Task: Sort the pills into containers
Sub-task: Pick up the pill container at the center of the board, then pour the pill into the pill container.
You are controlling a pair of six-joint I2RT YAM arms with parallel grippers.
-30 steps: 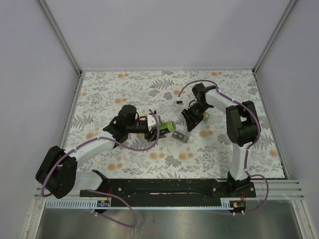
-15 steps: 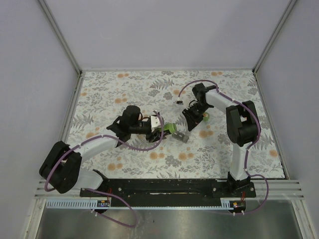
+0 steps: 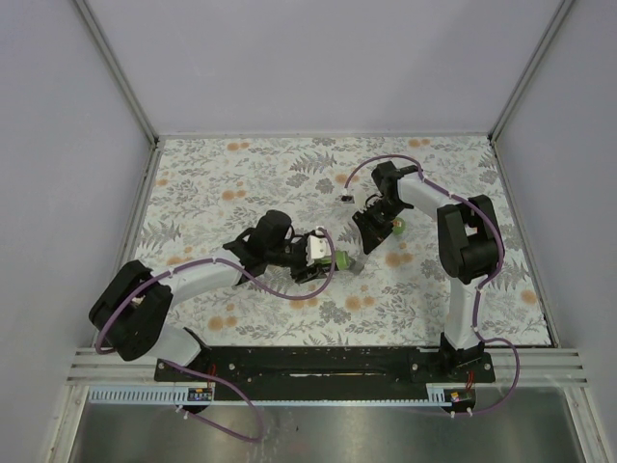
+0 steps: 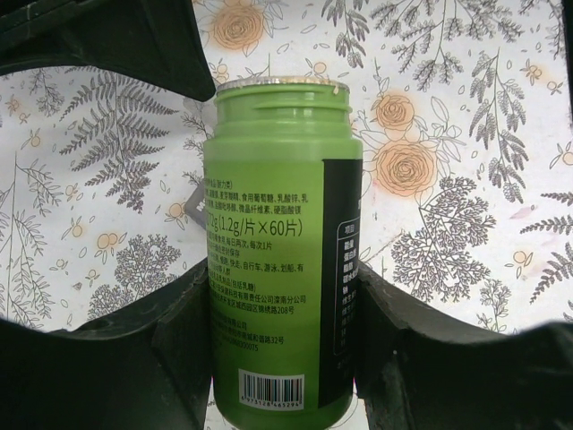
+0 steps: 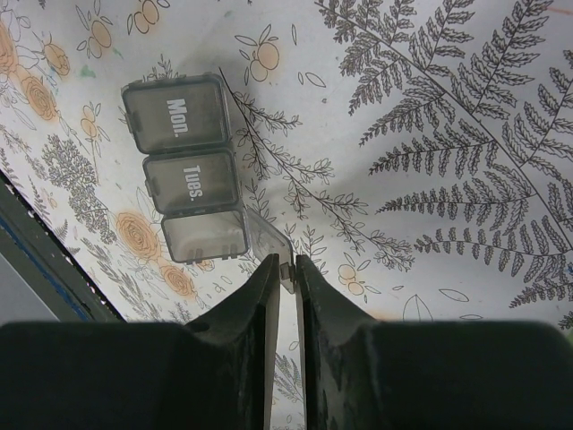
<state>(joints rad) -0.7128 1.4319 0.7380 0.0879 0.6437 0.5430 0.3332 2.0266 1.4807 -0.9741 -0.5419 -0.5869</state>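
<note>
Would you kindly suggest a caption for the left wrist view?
Left gripper holding an uncapped green plastic bottle above floral tablecloth.

A green plastic pill bottle (image 4: 277,161) is crowding the left side of the grey three-cell pill box (image 5: 183,170). The right gripper (image 5: 285,269), pinching its clear lid (image 5: 267,240), is blocking the far side; the near side is lying open.
</note>
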